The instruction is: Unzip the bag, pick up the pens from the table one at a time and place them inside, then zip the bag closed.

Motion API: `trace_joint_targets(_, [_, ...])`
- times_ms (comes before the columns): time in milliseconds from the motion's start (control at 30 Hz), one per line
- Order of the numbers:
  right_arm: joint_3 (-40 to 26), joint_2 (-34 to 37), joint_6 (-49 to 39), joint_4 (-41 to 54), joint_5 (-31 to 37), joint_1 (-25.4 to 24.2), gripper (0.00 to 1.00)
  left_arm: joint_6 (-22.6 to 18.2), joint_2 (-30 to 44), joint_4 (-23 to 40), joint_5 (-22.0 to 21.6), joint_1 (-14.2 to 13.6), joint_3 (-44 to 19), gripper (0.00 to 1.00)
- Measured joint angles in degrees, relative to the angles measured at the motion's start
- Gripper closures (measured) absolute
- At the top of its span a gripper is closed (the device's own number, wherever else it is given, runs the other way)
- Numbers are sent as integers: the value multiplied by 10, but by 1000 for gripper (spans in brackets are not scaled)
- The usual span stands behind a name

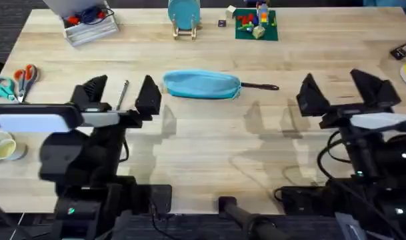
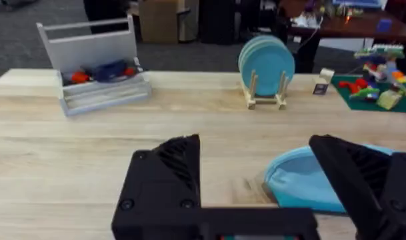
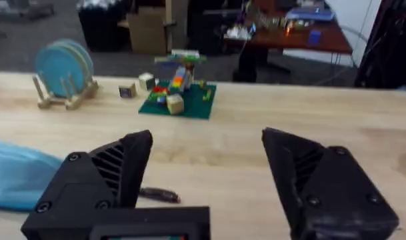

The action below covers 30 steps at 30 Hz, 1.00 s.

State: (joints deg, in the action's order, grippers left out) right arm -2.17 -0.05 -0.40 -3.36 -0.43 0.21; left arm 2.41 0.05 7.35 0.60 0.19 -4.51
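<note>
**Both arms moving, grippers wide, bag zipped**

The left gripper (image 1: 121, 93) and right gripper (image 1: 341, 89) are moving, spread, empty, flanking the bag (image 1: 201, 85) lying mid-table (image 1: 203, 153). Pens are lying beside it: silver (image 1: 123, 94) left, dark (image 1: 259, 86) touching its right end, reachable for each arm.

The bag (image 1: 201, 85) lies on the counter (image 1: 209, 153) between both open hands: left hand (image 1: 121, 95), right hand (image 1: 341, 87). A dark pen (image 1: 259, 86) touches its right end.
</note>
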Motion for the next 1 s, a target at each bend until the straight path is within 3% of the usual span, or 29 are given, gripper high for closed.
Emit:
trace_joint_targets(533, [-134, 0, 0, 87, 0, 0, 5, 2, 12, 112, -4, 0, -163, 7])
trace_joint_targets(767, [-192, 29, 5, 135, 0, 0, 5, 2, 89, 118, -4, 0, -227, 7])
trace_joint_targets(1000, [-283, 136, 10, 216, 0, 0, 5, 2, 211, 179, -1, 0, -319, 7])
